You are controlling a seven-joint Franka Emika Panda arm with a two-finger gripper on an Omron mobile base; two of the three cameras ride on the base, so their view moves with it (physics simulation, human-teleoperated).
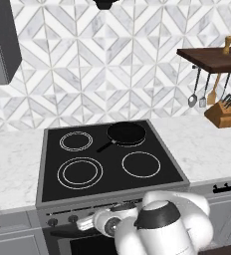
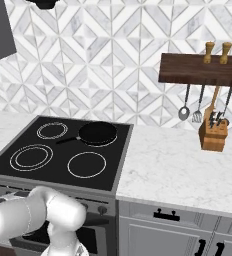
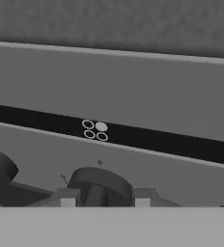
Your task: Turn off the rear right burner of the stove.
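Straddling a dark knob (image 3: pixel 100 187) on the stove (image 3: pixel 133 91) front, fingers (image 3: pixel 68 198) spread (one each side).

Even, soft light is falling over both base views, bright on the white tiled wall (image 1: pixel 112 60) and the marble countertop (image 2: pixel 178 170), with no glare showing on the stove (image 1: pixel 110 157) glass. The wooden shelf (image 2: pixel 203 70) is casting only a faint shade on the tiles beneath it. Edges are looking slightly jagged and coarse. The hand view is reading dim and grey, low in contrast, with a grainy band along its top and soft, smeared outlines on a knob (image 3: pixel 100 185) at the bottom
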